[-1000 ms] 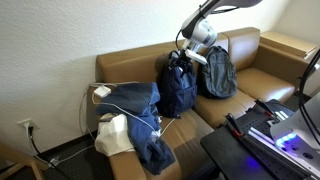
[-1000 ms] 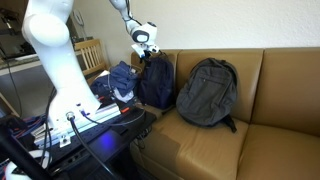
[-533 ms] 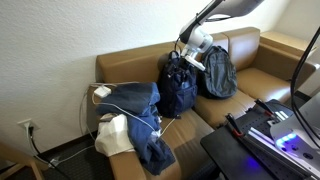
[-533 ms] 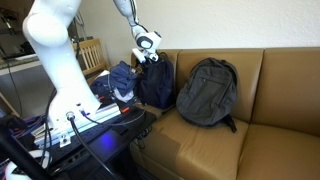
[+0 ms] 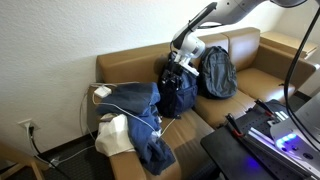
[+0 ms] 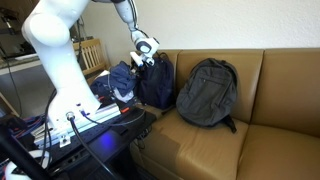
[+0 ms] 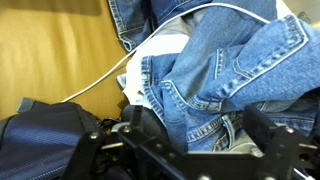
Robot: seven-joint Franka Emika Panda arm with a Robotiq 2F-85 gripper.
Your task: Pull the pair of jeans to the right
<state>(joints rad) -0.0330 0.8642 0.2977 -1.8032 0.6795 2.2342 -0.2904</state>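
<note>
The blue jeans (image 5: pixel 140 108) lie crumpled on the left end of the brown couch, partly hanging over the seat's front edge. They also show in an exterior view (image 6: pixel 120 82) and fill the upper right of the wrist view (image 7: pixel 225 60). My gripper (image 5: pixel 178 62) hovers over the top of the navy backpack (image 5: pixel 180 92), just right of the jeans and apart from them. In the wrist view the gripper (image 7: pixel 198 120) is open and empty, with jeans fabric showing between the fingers below.
A grey backpack (image 5: pixel 217 72) leans on the couch back beside the navy one (image 6: pixel 155 85). A white cloth (image 5: pixel 115 135) and a white cable (image 7: pixel 100 80) lie with the jeans. A dark stand with equipment (image 5: pixel 260 135) is in front of the couch.
My gripper has moved left and down, still above the navy backpack, closer to the jeans. The jeans have not moved.
</note>
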